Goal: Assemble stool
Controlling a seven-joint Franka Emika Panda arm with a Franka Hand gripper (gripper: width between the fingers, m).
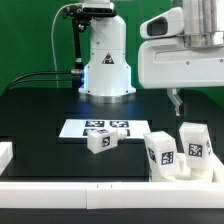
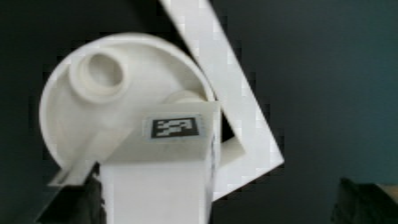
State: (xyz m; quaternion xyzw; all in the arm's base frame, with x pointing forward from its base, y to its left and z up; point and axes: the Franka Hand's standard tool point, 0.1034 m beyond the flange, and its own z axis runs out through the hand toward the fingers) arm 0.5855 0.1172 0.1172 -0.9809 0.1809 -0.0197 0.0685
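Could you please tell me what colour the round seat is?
The seat is white, clearest in the wrist view.

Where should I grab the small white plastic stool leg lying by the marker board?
Likely from straight above, closing across the middle of the small white plastic stool leg: it lies on its side, with nothing against its long flanks.

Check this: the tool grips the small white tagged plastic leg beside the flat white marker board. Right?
No: the small white tagged plastic leg lies free beside the flat white marker board; the tool hangs apart from it, as the exterior view shows.
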